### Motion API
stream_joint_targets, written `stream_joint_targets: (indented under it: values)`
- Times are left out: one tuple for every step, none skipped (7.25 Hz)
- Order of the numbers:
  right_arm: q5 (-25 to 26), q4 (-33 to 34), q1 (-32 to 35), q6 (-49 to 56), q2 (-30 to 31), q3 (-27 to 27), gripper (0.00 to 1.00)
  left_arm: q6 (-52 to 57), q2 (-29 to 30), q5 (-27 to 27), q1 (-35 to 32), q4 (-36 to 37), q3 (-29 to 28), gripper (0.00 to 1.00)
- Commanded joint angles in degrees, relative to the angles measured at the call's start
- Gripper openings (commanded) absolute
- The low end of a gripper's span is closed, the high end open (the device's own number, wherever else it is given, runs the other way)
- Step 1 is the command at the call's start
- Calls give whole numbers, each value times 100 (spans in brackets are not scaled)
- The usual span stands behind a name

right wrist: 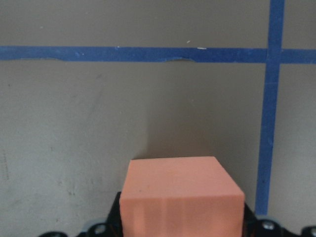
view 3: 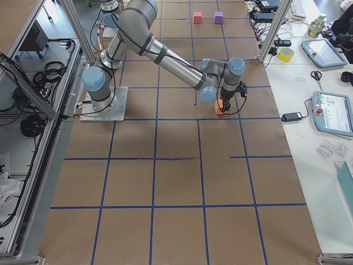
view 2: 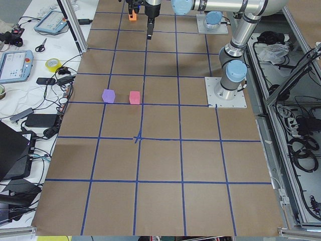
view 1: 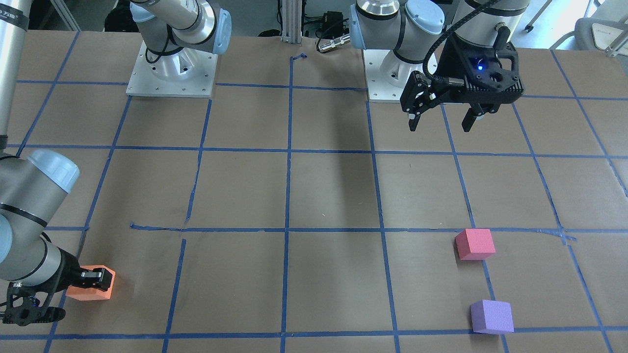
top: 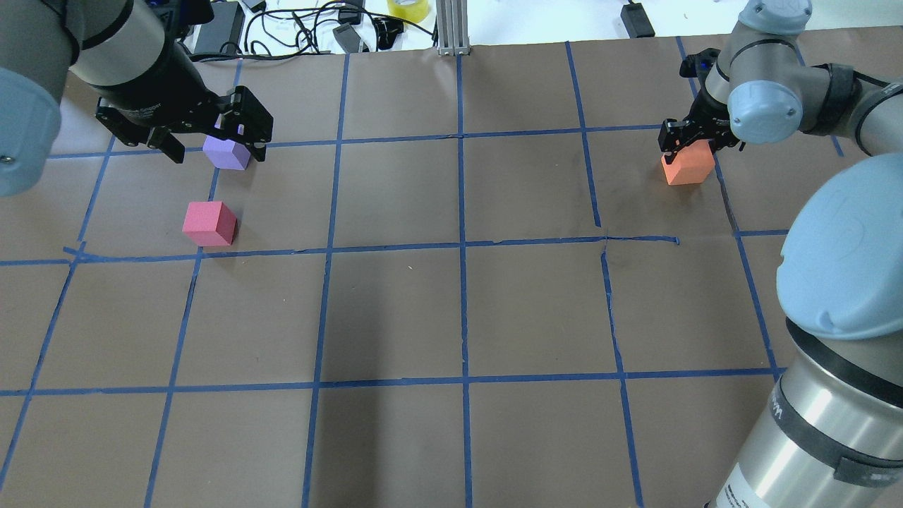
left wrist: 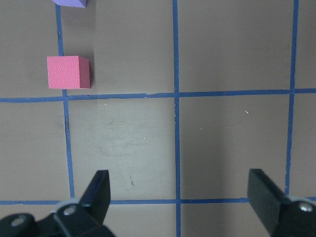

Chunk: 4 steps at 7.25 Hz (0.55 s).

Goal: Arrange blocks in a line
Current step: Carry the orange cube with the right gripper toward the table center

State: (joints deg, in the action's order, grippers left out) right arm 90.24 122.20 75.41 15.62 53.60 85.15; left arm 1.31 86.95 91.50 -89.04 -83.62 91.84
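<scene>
The orange block (top: 688,169) is at the table's far right in the overhead view, and my right gripper (top: 690,148) is closing on it, low at the table. The right wrist view shows the orange block (right wrist: 182,197) filling the gap between the fingers. The pinkish-red block (top: 209,224) and the purple block (top: 227,154) sit close together at the far left. My left gripper (top: 215,149) is open and empty, held high above the table. In the left wrist view the pinkish-red block (left wrist: 68,72) lies well ahead of the open left gripper (left wrist: 178,180).
The brown table (top: 458,317) has a blue tape grid. The two arm bases (view 1: 171,73) (view 1: 392,73) stand at the robot's edge. An aluminium post (top: 451,28), cables and a tape roll (top: 408,8) lie beyond the far edge.
</scene>
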Motion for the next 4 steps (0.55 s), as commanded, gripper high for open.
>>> stream_joint_targets:
  values:
    - [2,-3,0,2,2,-33,42,0,15,-1,1,-5,9,100]
    - [2,-21,9,-6,45,-77,36,-43,119,-9,-8,47,-8,100]
    - [-7,-38,96,-76,98,-130,35,-52,103,-27,1,47,0,100]
    - [-16,-91,262,-85,194,-234,35,9,77,8,19,30,9,100]
